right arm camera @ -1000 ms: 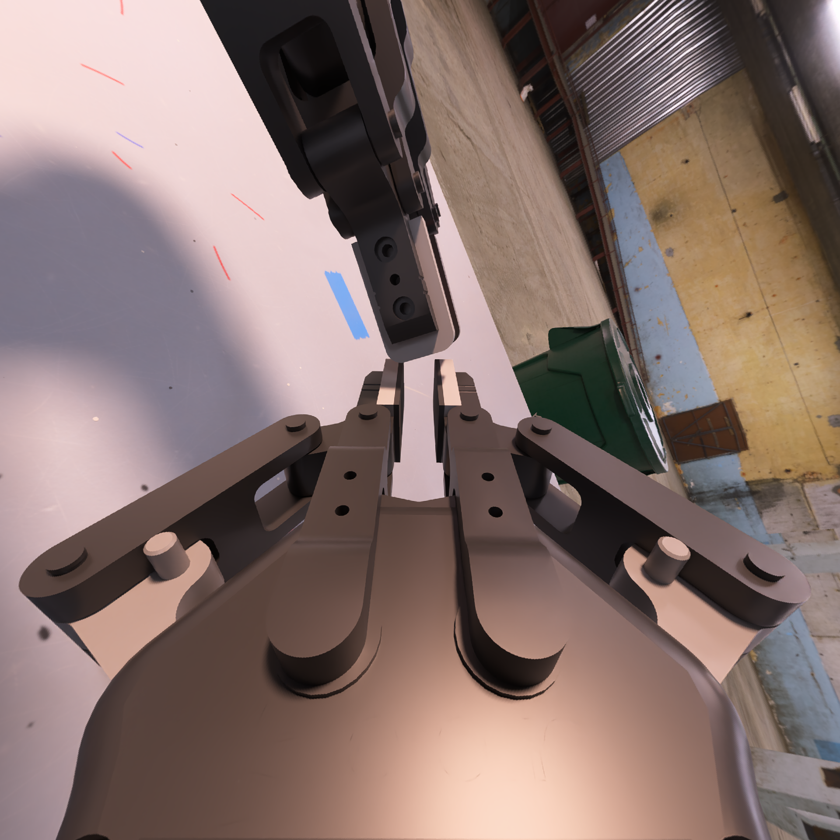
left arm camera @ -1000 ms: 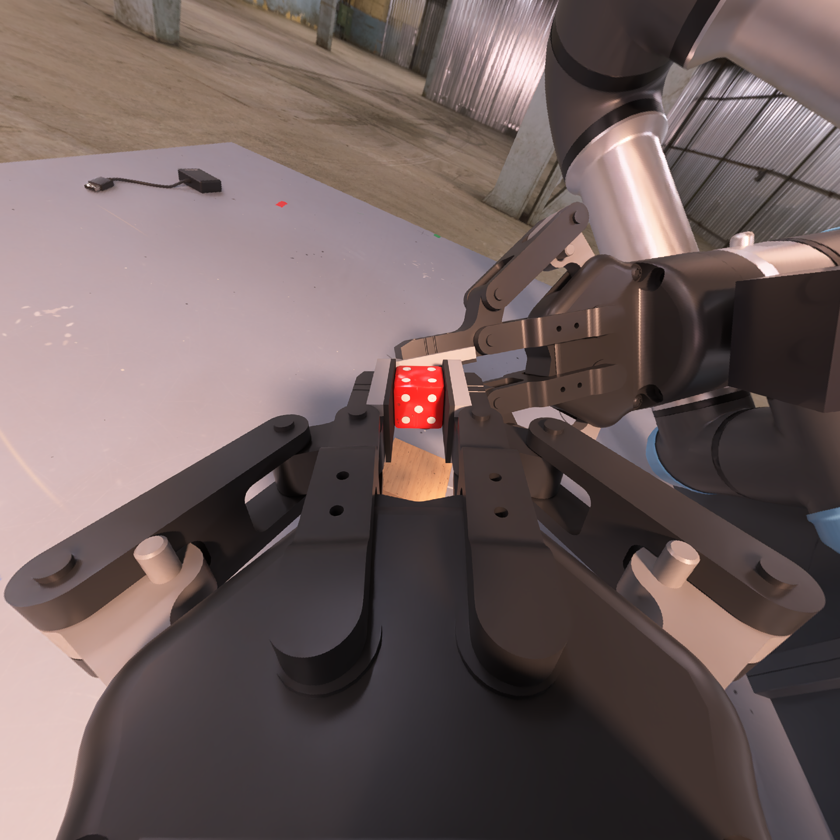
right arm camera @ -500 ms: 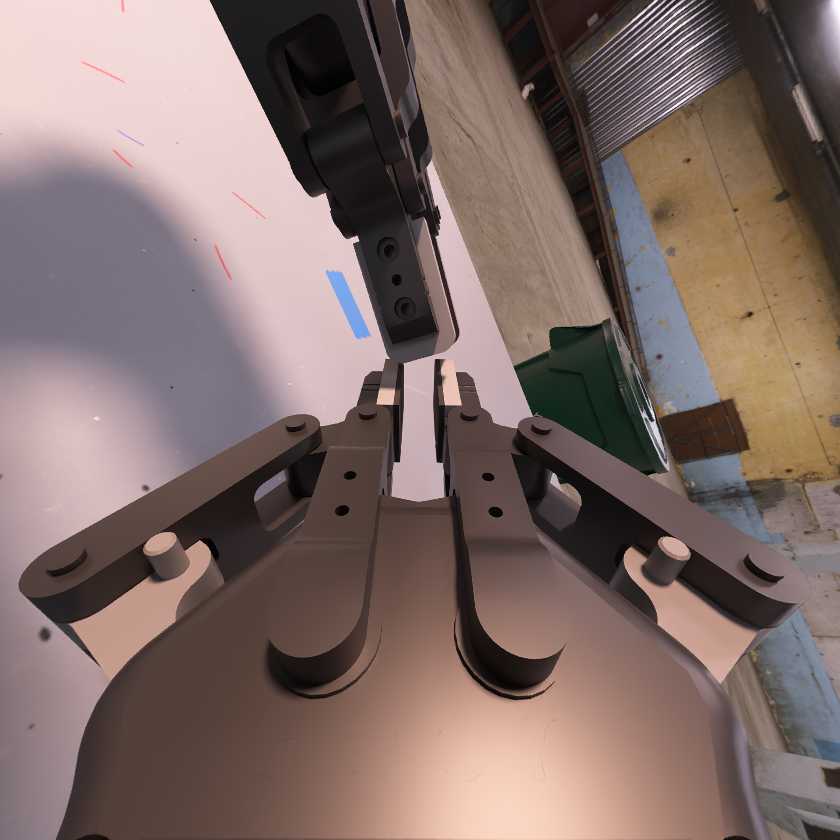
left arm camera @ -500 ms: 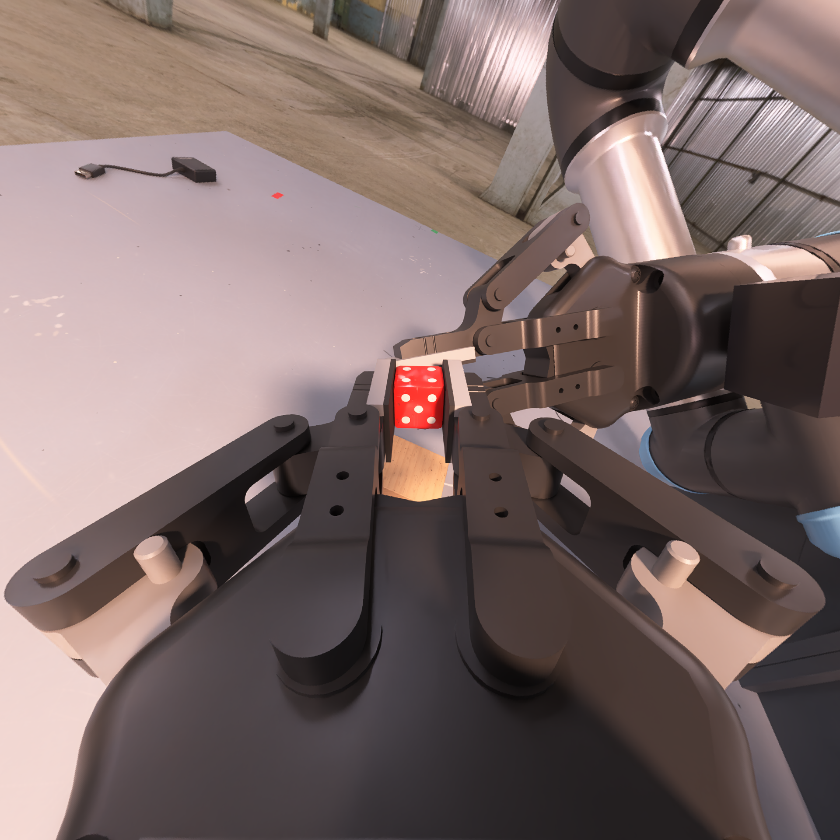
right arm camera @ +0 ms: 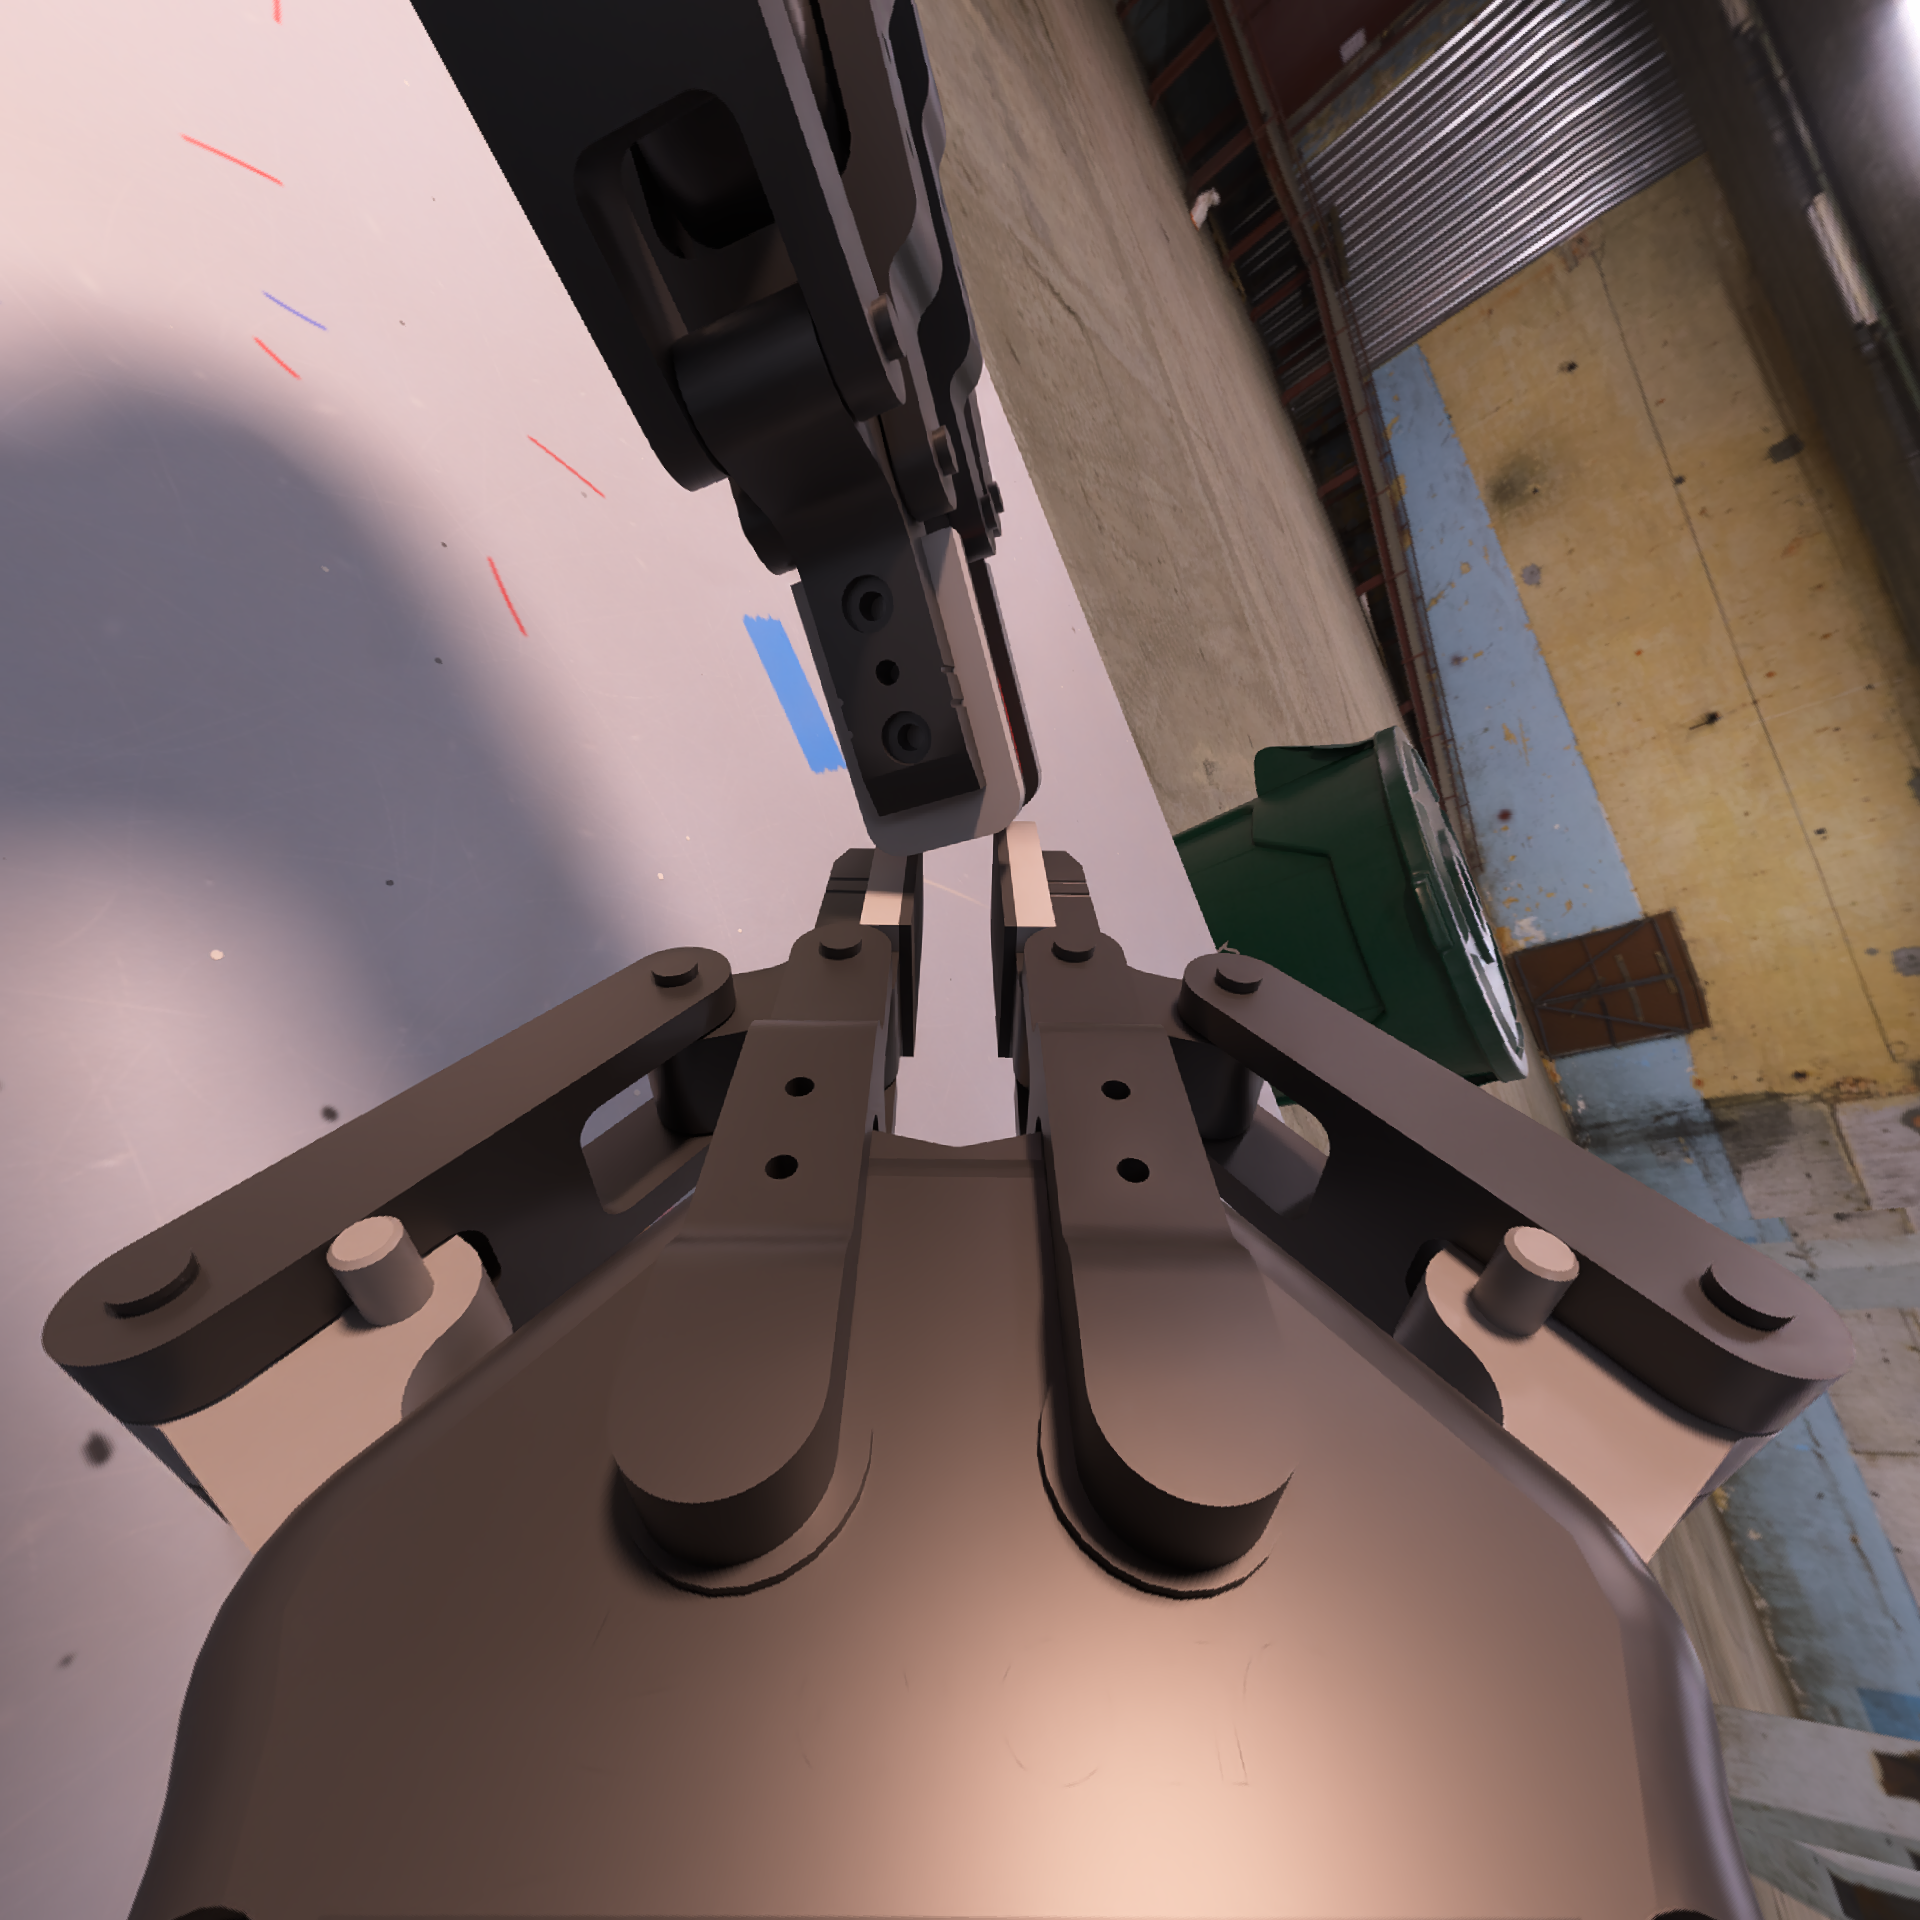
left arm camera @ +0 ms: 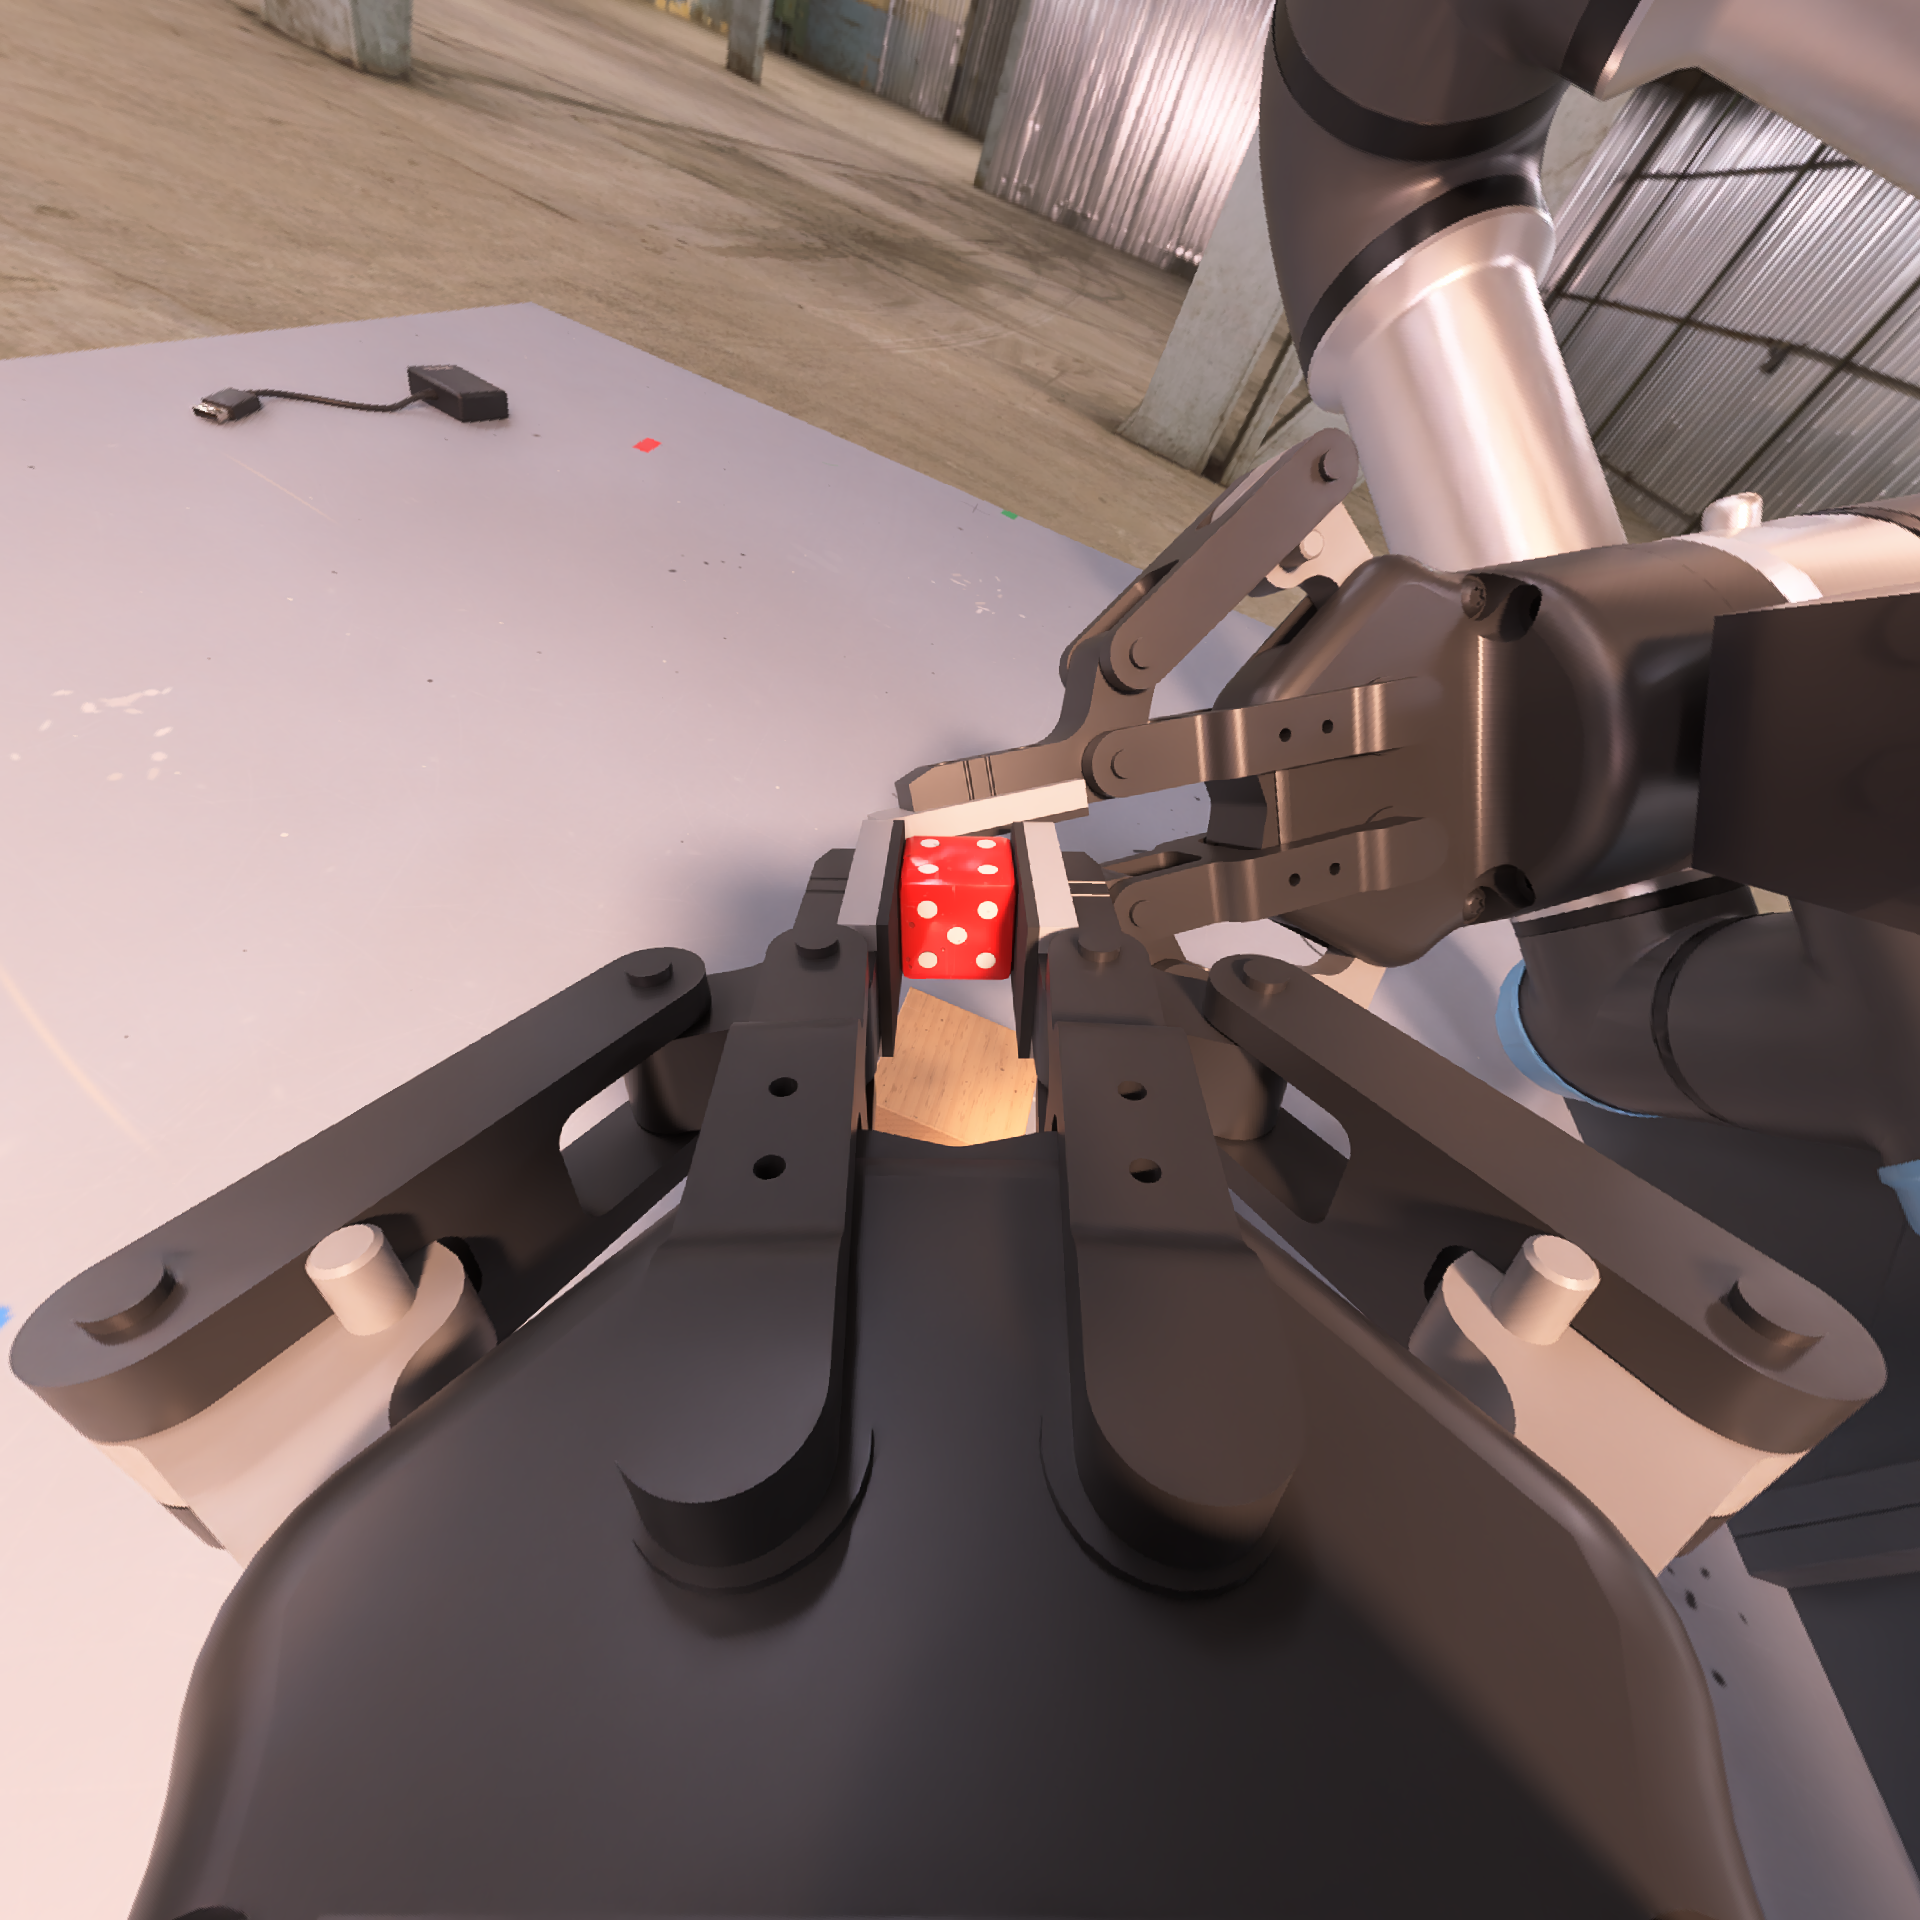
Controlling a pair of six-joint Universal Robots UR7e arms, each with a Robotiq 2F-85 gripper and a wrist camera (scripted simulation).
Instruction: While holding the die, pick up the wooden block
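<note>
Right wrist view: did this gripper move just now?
No. The right gripper stayed put: the blue tape strip and the dark green bin sit at the same spots in its view.

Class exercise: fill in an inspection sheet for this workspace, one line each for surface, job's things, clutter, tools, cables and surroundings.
Surface: grey table, scuffed, with small coloured marks.
Job's things: red die held off the table; wooden block seen below it.
Clutter: nothing seen besides the cable.
Tools: left tool shut on the die; right tool narrowly parted, holding nothing, tips beside the left tool.
Cables: black adapter cable at the far table edge.
Surroundings: concrete floor, corrugated walls, green bin.
</note>
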